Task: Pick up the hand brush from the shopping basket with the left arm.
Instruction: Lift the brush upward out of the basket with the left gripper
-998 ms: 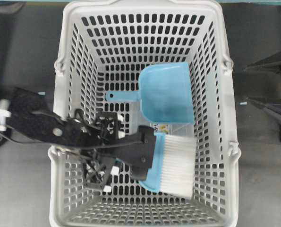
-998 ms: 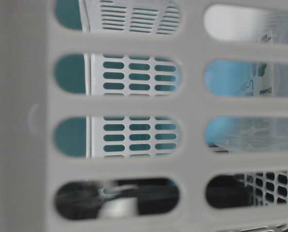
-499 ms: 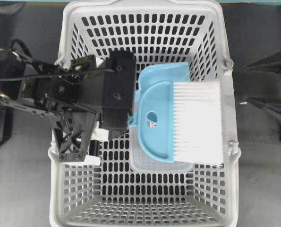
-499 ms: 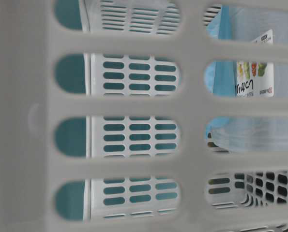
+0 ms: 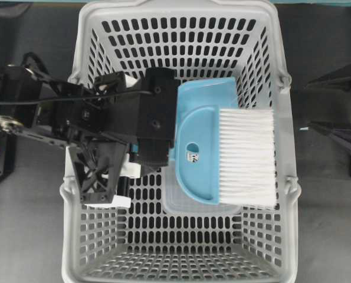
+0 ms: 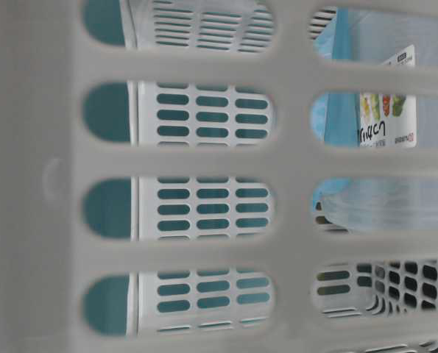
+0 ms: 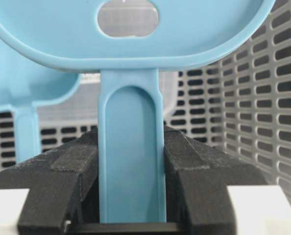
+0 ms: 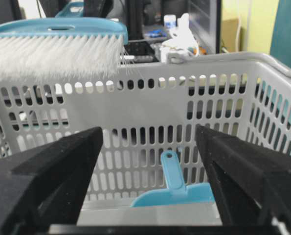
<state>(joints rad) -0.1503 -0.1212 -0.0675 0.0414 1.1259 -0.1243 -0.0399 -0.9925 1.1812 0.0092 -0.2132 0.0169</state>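
**Brush held above the basket in the left claw**

The left claw (image 7: 130, 196) is clenched on the thin handle of the brush (image 5: 222, 154); in the left wrist view both black fingers (image 7: 62, 171) press the handle from either side, with the half-round head and its hole above them. In the overhead view the left arm (image 5: 75, 127) reaches in from the left over the basket (image 5: 181, 35) rim, and the brush lies flat in the air, head toward the claw, white bristles fanned toward the right wall. The right wrist view shows the bristles at about rim height, above the basket's top edge.

Directly beneath the brush sits the dustpan (image 5: 213, 91), mostly covered by it; only its far edge shows overhead, while the right wrist view shows its handle and rear edge low on the basket floor. Under both lies a clear container (image 5: 181, 203) with a printed label. The right claw (image 8: 150, 196) stands released, jaws wide apart, outside the basket's right wall, well apart from the brush. The basket rests on a dark tabletop (image 5: 322, 224).

Compared with half a second ago, the brush and left claw sit slightly further right and down in the overhead view; the table-level view is unchanged. A second ago the brush lay low in the basket beside the dustpan.

Count: one brush, one dustpan, one container, one basket, two claws.
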